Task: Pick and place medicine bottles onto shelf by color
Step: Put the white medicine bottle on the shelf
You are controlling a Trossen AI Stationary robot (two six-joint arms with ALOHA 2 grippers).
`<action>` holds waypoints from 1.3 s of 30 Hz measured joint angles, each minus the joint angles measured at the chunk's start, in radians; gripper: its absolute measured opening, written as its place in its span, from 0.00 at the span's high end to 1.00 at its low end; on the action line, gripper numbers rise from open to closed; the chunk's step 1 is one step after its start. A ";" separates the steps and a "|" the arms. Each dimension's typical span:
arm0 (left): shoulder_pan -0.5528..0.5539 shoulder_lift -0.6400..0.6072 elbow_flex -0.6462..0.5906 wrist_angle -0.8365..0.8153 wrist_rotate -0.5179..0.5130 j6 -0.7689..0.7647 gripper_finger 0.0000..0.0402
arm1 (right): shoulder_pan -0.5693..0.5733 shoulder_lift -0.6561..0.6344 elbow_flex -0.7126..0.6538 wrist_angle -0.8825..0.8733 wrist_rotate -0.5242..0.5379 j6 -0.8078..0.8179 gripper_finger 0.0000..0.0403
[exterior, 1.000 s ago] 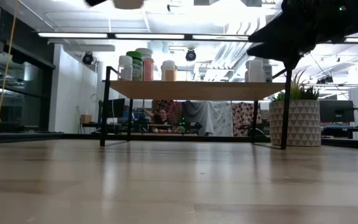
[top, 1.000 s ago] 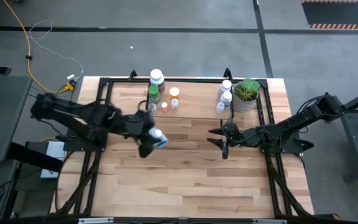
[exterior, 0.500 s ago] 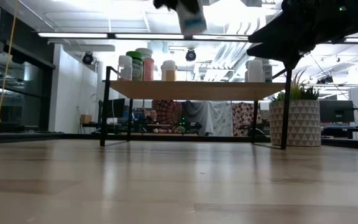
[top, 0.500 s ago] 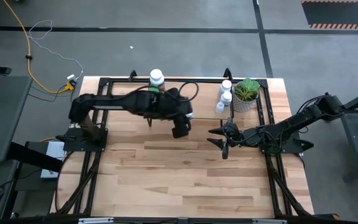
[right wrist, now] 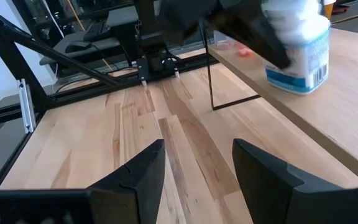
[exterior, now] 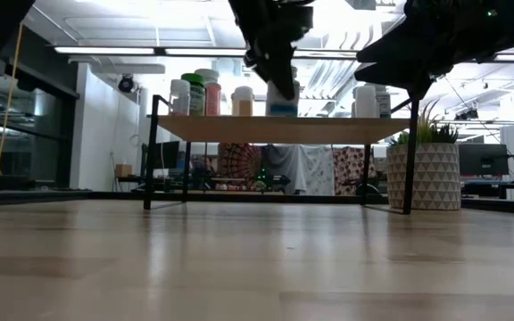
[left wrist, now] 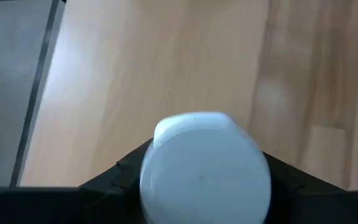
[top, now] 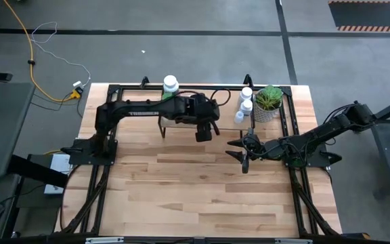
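The left gripper (top: 204,130) is over the middle of the shelf (exterior: 284,130) and its fingers are closed on a white bottle (left wrist: 205,176) with a white cap. In the low view this bottle (exterior: 282,101) stands upright with its base touching, or almost touching, the shelf board, and the dark gripper (exterior: 270,53) comes down on it from above. In the right wrist view the same bottle (right wrist: 297,53) shows a pale blue label with a barcode, and it sits on the light-wood board near the front edge.

To one side of the held bottle, on the shelf, stand more bottles — a white one (exterior: 179,96), a green-capped one (exterior: 193,94), a reddish one with a white cap (exterior: 210,92) and a small orange one (exterior: 242,101). To the other side, near the potted plant (exterior: 424,165), there is another group of white bottles (exterior: 368,100); from above they show as three white caps (top: 244,105) just beside the plant (top: 268,102).

The right gripper (top: 239,152) waits high over the tabletop (top: 202,190), in front of the shelf on the plant side — its two fingers (right wrist: 138,180) are spread apart and hold nothing.
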 joint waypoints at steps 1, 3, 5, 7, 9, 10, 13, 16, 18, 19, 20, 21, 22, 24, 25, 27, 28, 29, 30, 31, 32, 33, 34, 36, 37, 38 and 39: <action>0.005 0.006 0.000 0.005 -0.001 0.005 0.54 | 0.000 0.000 0.000 0.000 0.000 0.000 0.56; 0.018 0.009 0.000 0.006 0.000 0.009 0.54 | 0.000 0.000 0.000 0.000 0.000 0.000 0.56; 0.028 0.011 0.001 0.010 0.000 0.009 0.54 | 0.000 0.000 0.000 -0.001 0.000 0.000 0.56; 0.037 0.011 0.001 0.015 0.000 0.008 0.54 | 0.000 0.000 0.000 -0.001 0.000 0.000 0.56; 0.044 0.011 0.001 0.020 0.000 0.003 0.54 | 0.000 0.000 0.000 -0.001 0.000 0.000 0.56; 0.048 0.011 0.001 0.020 0.000 0.003 0.54 | 0.000 0.000 0.000 -0.001 0.000 0.000 0.56; 0.060 0.010 0.001 0.020 0.005 0.001 0.54 | 0.000 0.000 0.000 -0.001 0.000 0.000 0.56; 0.070 0.010 0.001 0.024 0.027 0.000 0.54 | 0.000 0.000 0.000 -0.001 0.000 0.000 0.56; 0.074 0.010 0.000 0.028 0.034 -0.007 0.53 | 0.000 0.000 0.000 -0.001 0.000 0.000 0.56; 0.076 0.010 0.000 0.029 0.033 -0.007 0.53 | 0.000 0.000 0.000 -0.001 0.000 0.000 0.56; 0.078 0.010 0.000 0.029 0.031 -0.007 0.52 | 0.000 0.000 0.000 -0.001 0.000 0.000 0.56; 0.079 0.010 0.000 0.029 0.028 -0.007 0.51 | 0.000 0.000 0.000 -0.001 0.000 0.000 0.56; 0.080 0.010 -0.001 0.028 0.024 -0.007 0.50 | 0.000 0.000 0.000 -0.001 0.000 0.000 0.56; 0.085 0.010 -0.001 0.029 0.017 -0.008 0.47 | 0.000 0.000 0.000 -0.001 0.000 0.000 0.56; 0.085 0.010 -0.001 0.029 0.011 -0.008 0.45 | 0.000 0.000 0.000 -0.001 0.000 0.000 0.56; 0.086 0.010 -0.001 0.030 -0.008 -0.010 0.42 | 0.000 0.000 0.000 -0.001 0.000 0.000 0.56; 0.085 0.010 -0.001 0.030 -0.019 -0.010 0.40 | 0.000 0.000 0.000 -0.001 0.000 0.000 0.56; 0.085 0.010 -0.001 0.031 -0.029 -0.011 0.38 | 0.000 0.000 0.000 -0.001 0.000 0.000 0.56; 0.085 0.010 -0.001 0.032 -0.036 -0.013 0.36 | 0.000 0.000 0.000 -0.001 0.000 0.000 0.56; 0.085 0.010 0.001 0.031 -0.037 -0.019 0.35 | 0.000 0.000 0.000 -0.001 0.000 0.000 0.56; 0.085 0.010 0.007 0.024 -0.035 -0.028 0.34 | 0.000 0.000 0.000 -0.001 0.000 0.000 0.56; 0.085 0.010 0.015 0.021 -0.034 -0.033 0.32 | 0.000 0.000 0.000 -0.001 0.000 0.000 0.56; 0.085 0.009 0.021 0.022 -0.031 -0.036 0.32 | 0.000 0.000 0.000 -0.001 0.000 0.000 0.56; 0.084 0.008 0.035 0.019 -0.030 -0.046 0.30 | 0.000 0.000 0.000 -0.001 0.000 0.000 0.56; 0.082 0.008 0.044 0.013 -0.025 -0.054 0.30 | 0.000 0.000 0.000 -0.001 0.000 0.000 0.56; 0.082 0.008 0.057 0.004 -0.023 -0.058 0.30 | 0.000 0.000 0.000 -0.001 0.000 0.000 0.56; 0.081 0.008 0.074 -0.003 -0.023 -0.061 0.30 | 0.000 0.000 0.000 -0.001 0.000 0.000 0.56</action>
